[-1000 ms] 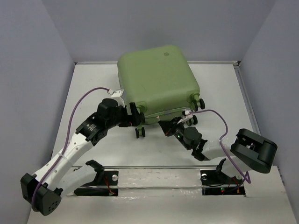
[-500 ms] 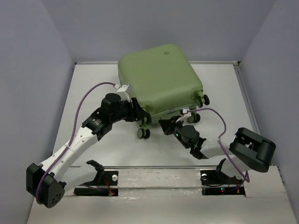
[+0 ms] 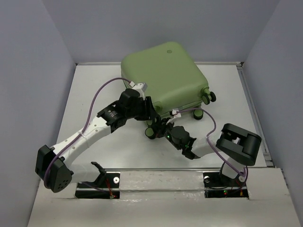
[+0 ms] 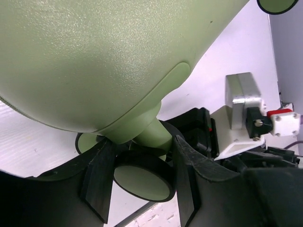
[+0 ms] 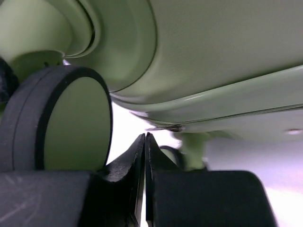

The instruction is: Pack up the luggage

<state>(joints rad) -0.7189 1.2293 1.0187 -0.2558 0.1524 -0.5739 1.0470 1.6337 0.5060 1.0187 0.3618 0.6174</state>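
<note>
The luggage is a pale sage-green hard-shell suitcase, closed, lying slanted at the back middle of the table. My left gripper is at its near-left corner. In the left wrist view its fingers are shut on a green-and-black caster wheel under the shell. My right gripper is just right of that corner, low under the near edge. In the right wrist view its tips are pressed together and empty, beside a wheel and below the shell's seam.
Two more casters stick out at the suitcase's right side. Grey walls close in the white table on the left, back and right. The arms' mounting rail runs along the near edge.
The suitcase has swung so its near-left corner moved right and its right side went back. My left gripper moved right with the corner. My right gripper moved left, close to it.
</note>
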